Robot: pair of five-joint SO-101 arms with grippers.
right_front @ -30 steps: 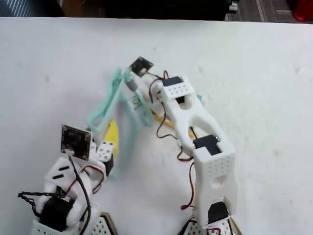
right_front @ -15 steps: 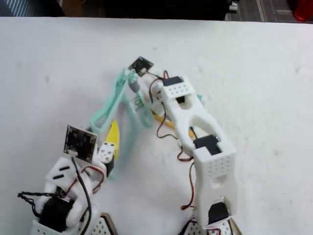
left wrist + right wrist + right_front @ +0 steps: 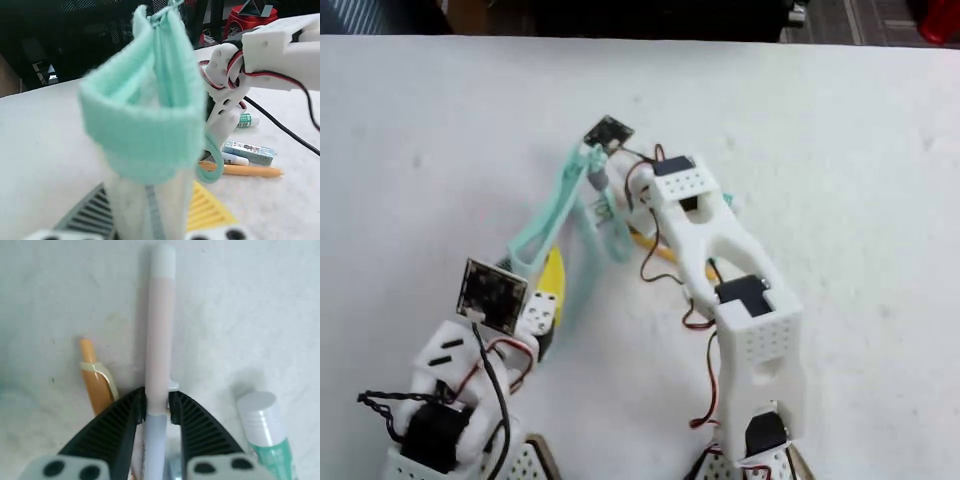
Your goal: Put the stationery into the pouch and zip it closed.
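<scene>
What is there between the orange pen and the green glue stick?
A pale pink pen lies between the orange pen and the glue stick, as the right wrist view shows. The right gripper is shut on it.

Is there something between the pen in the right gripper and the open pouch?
Nothing visible does. The right gripper clamps the pen; an orange pen and a glue stick lie only beside it. The left gripper holds the pouch open close by.
</scene>
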